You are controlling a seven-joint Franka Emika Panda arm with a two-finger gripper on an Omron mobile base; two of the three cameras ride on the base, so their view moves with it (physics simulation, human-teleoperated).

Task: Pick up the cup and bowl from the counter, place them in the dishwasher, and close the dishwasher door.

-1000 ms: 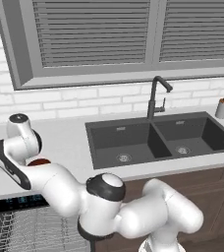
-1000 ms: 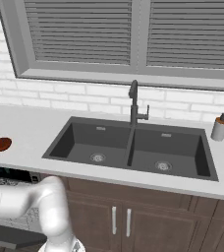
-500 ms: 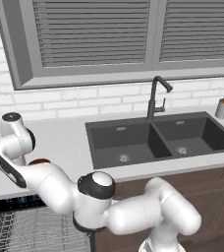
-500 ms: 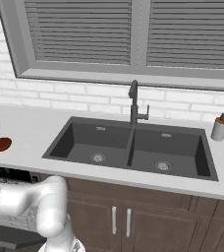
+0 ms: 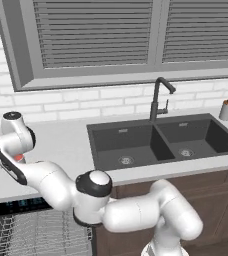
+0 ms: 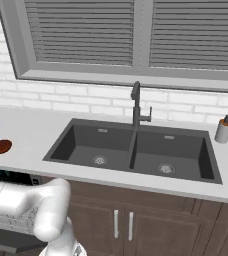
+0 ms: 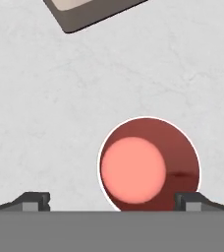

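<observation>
- Fingertips of our gripper stand spread wide, gripping nothing.
- We see the cup upright on the counter, between them, nearer the 3 o'clock tip.
- Bowl sits beside the cup, at the counter's left end.

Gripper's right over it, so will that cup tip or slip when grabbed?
The cup looks wide-mouthed, so it is probably hard to tip. Its smooth round wall may slip between the open gripper's small tips. It looks empty, so it is likely light.

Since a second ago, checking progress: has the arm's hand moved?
Yes. In the left base view the hand has shifted left, away from the sink.
</observation>
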